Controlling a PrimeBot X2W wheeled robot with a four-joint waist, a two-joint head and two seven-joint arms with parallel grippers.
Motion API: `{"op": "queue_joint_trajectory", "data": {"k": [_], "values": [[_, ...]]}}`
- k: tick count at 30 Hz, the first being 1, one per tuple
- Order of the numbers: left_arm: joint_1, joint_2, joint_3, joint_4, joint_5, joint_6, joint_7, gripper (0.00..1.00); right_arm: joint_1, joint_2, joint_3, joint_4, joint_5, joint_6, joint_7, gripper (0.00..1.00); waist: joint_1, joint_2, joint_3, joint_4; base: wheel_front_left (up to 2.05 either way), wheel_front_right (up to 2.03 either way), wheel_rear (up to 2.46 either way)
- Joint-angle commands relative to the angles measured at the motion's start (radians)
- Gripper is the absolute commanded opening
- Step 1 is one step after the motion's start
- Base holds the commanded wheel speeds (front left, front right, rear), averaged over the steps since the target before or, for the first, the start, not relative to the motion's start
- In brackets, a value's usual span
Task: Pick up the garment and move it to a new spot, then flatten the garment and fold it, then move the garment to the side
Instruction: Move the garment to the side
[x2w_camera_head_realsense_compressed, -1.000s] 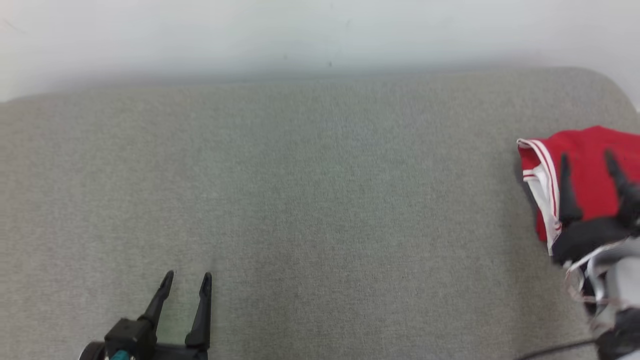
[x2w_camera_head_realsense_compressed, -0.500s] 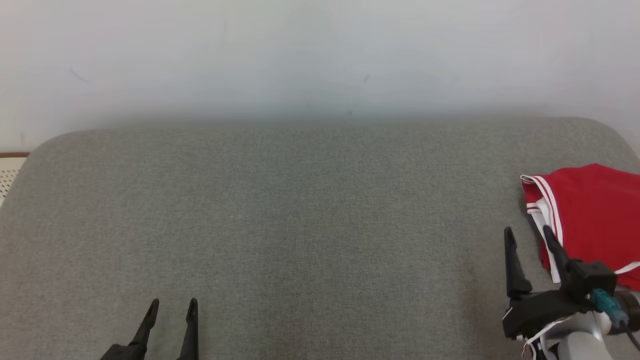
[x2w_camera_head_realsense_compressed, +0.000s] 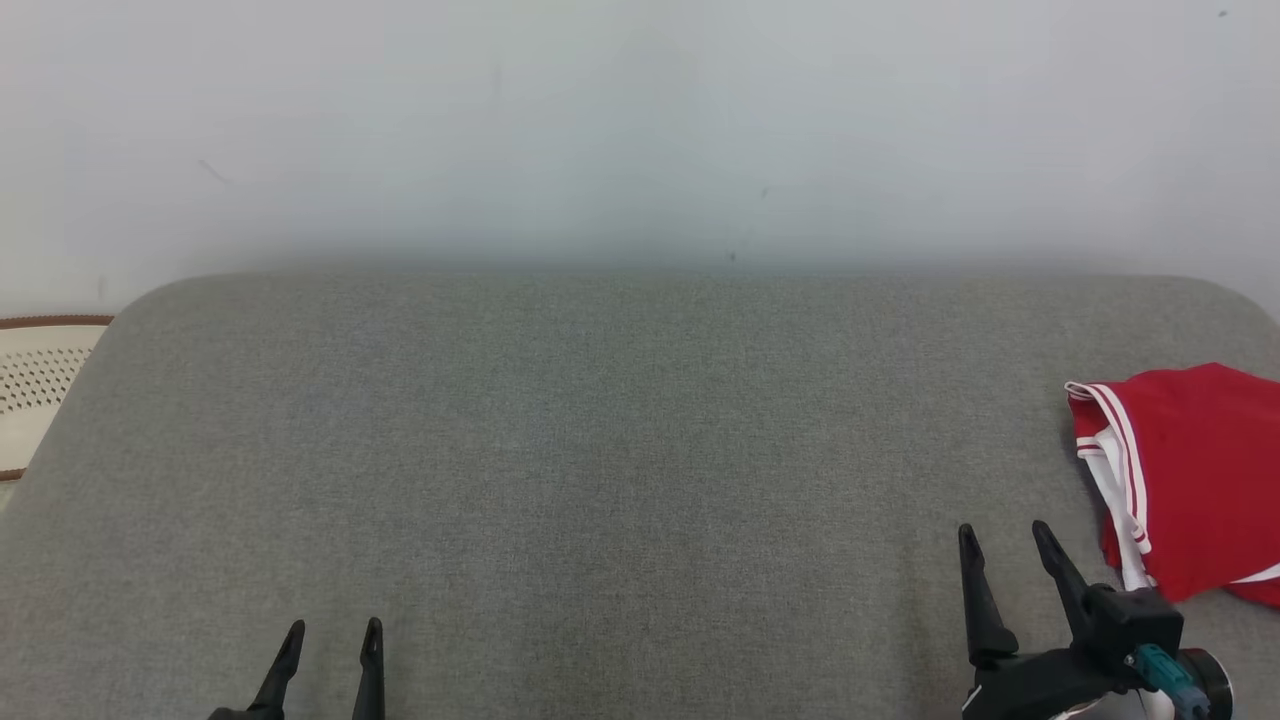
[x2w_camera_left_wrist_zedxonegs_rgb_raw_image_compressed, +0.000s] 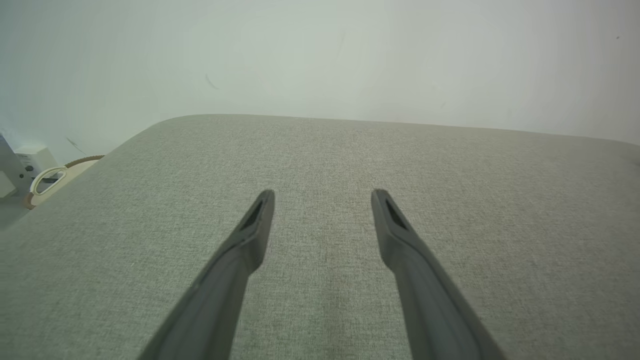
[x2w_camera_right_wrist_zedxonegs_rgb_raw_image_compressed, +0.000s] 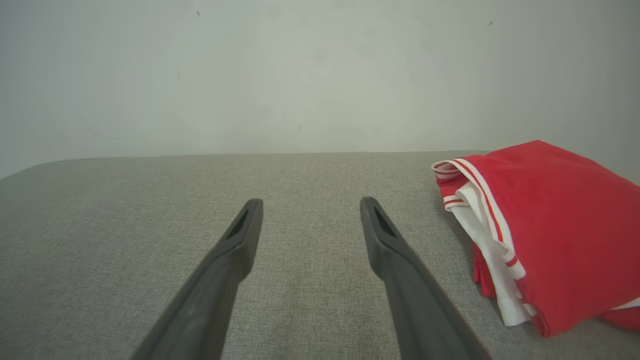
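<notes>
right hand (x2w_camera_head_realsense_compressed: 1002, 530) has drawn back off the folded red garment (x2w_camera_head_realsense_compressed: 1190, 470), now just beside it, jaws wide and empty; left hand (x2w_camera_head_realsense_compressed: 334, 625) likewise wide, empty; garment lies at the right edge of the grey counter (x2w_camera_head_realsense_compressed: 620, 450); task appears complete

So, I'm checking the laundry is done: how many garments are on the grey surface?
1. The folded red garment lies at the grey surface's right edge, just right of the right pincer. It runs off the head view, so another could be hidden.
</notes>
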Motion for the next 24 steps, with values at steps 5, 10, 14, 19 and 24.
{"op": "queue_joint_trajectory", "data": {"k": [5,10,14,19,24], "values": [[0.024,0.001,0.013,-0.001,0.014,-0.005,-0.001,1.0,0.039,0.012,0.011,-0.004,-0.005,-0.001,-0.001,1.0,0.0001,0.0001,-0.005,0.006,0.0,0.0,0.0],[0.019,0.001,0.025,0.004,0.022,-0.004,-0.001,1.0,0.06,0.024,0.017,-0.022,0.03,-0.001,-0.001,1.0,0.0001,0.0001,-0.006,0.006,0.0,0.0,0.0],[0.016,0.001,0.024,0.006,0.023,0.001,-0.001,1.0,0.063,0.014,0.022,-0.01,0.024,-0.001,-0.001,1.0,0.0001,0.0001,-0.005,0.004,0.0,0.0,0.0],[0.015,0.001,0.017,0.006,0.021,0.005,-0.001,1.0,0.067,0.005,0.036,0.005,0.036,-0.001,-0.001,1.0,0.0001,0.0001,-0.004,0.001,0.0,0.0,0.0],[0.014,0.001,0.018,0.006,0.023,0.006,-0.001,1.0,0.058,0.001,0.037,0.012,0.039,-0.001,-0.001,1.0,0.0001,0.0001,0.0,0.0,0.0,0.0,0.0]]}}
